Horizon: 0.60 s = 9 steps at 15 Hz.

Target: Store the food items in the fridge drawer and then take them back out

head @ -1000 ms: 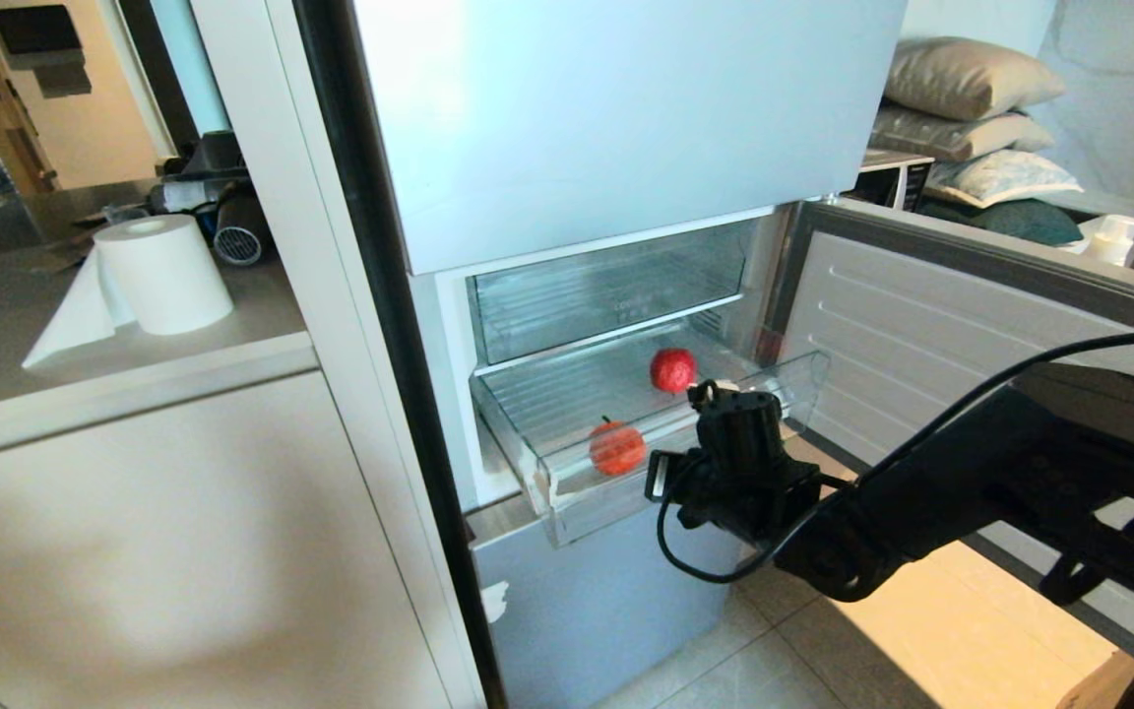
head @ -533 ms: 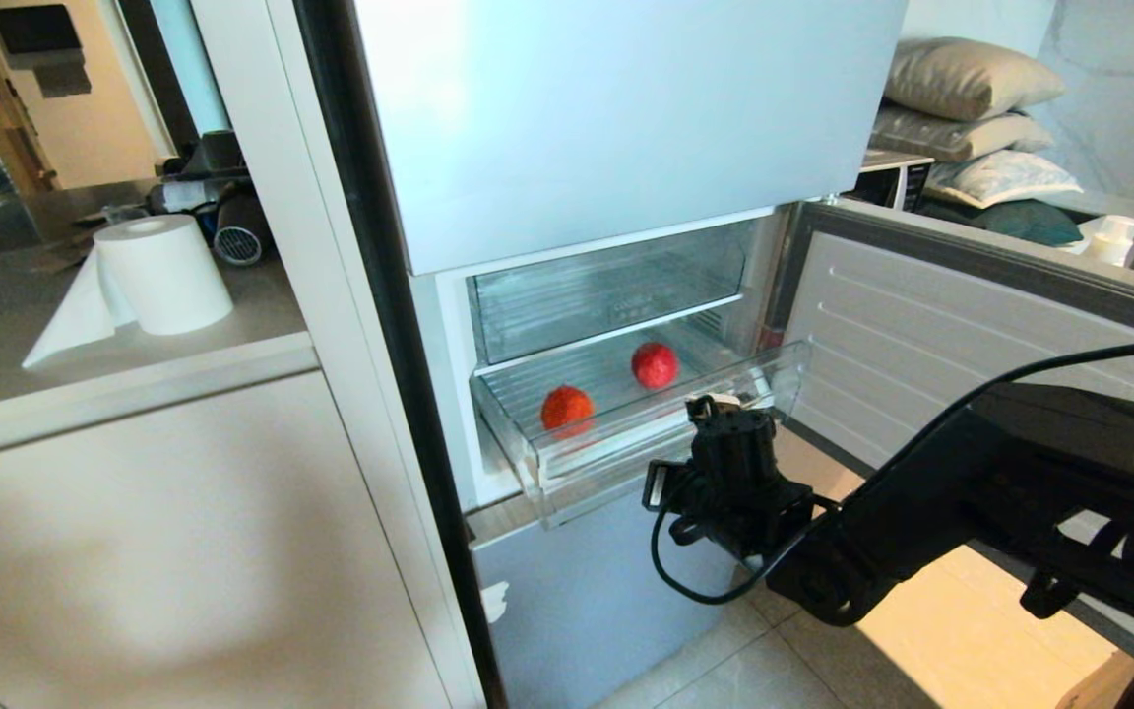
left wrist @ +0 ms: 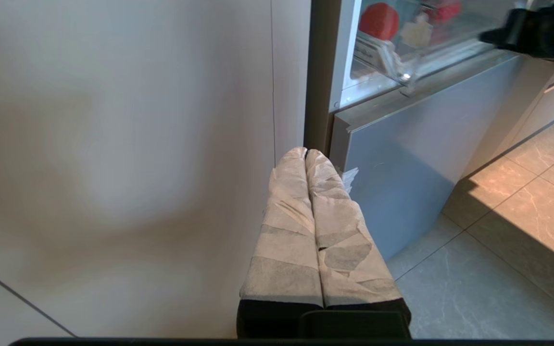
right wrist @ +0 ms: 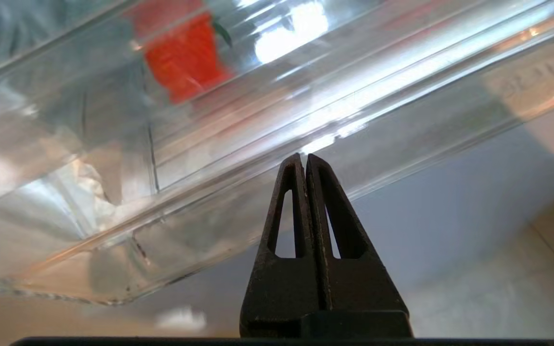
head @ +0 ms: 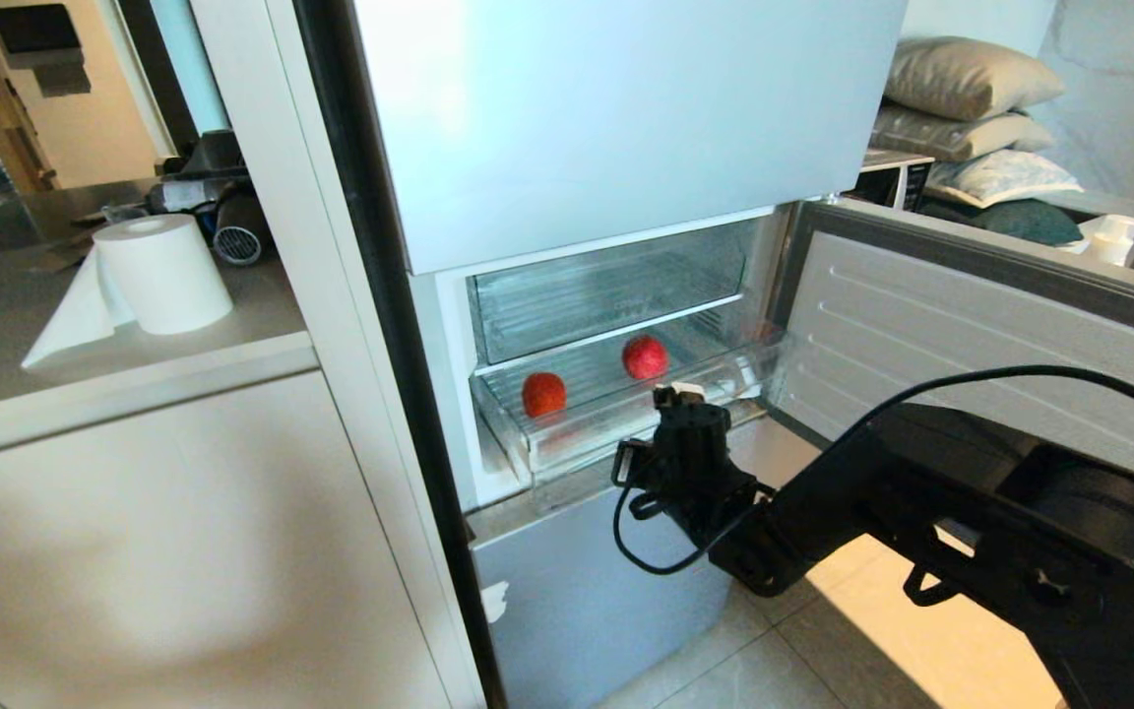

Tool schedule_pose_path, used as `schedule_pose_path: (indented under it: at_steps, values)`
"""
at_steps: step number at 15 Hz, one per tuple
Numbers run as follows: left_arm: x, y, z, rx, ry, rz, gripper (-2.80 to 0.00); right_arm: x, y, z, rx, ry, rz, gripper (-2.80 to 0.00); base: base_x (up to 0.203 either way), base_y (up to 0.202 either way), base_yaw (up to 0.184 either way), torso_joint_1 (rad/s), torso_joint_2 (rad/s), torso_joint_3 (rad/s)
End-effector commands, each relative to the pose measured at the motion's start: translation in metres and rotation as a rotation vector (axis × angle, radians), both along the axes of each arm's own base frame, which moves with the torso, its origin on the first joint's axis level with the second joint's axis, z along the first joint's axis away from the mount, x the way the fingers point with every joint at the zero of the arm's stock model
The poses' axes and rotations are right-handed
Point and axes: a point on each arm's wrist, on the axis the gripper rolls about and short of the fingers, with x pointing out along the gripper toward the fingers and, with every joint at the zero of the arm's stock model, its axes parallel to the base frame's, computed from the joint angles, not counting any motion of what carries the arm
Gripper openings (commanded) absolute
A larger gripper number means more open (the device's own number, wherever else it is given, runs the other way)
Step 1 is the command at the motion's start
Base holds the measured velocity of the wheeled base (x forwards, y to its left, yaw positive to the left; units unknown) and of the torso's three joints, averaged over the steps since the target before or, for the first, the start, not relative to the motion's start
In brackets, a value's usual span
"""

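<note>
The right tool (right wrist: 305,158), clenched on nothing, presses its tips against the fridge drawer's (head: 567,438) clear front lip. The head view shows two food items (head: 544,394) inside; the right wrist view catches only one. The left tool (left wrist: 306,153) hangs clenched, low beside the fridge.

Clear ribbed fridge drawer (head: 567,433) partly pulled out, two matte red food items (head: 544,394) well apart on drawer floor

Bright daylight, glare on fridge drawer (right wrist: 306,115), soft shadows, slight blur.
</note>
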Motion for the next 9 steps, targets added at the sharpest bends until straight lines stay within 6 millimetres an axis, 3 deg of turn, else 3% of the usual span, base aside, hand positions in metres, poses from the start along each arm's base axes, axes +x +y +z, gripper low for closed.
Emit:
schedule_pose_path:
  at_steps: [1,5,7,9]
  values:
    - [0.000,0.000,0.000,0.000,0.000,0.000,-2.80,0.014,0.009,-0.014,0.003,-0.022,-0.019,-2.80,0.000,0.000,0.000,0.000,0.00,0.000]
    - [0.000,0.000,0.000,0.000,0.001,0.000,-2.80,0.029,0.015,-0.012,-0.001,-0.082,-0.046,-2.80,0.000,0.000,0.000,0.000,0.00,0.000]
    - [0.000,0.000,0.000,0.000,0.000,0.000,-2.80,0.014,0.007,0.004,-0.012,-0.065,-0.045,-2.80,0.000,0.000,0.000,0.000,0.00,0.000]
    - [0.000,0.000,0.000,0.000,0.002,-0.001,-2.80,-0.017,-0.003,0.029,-0.024,-0.041,-0.022,-2.80,0.000,0.000,0.000,0.000,0.00,0.000]
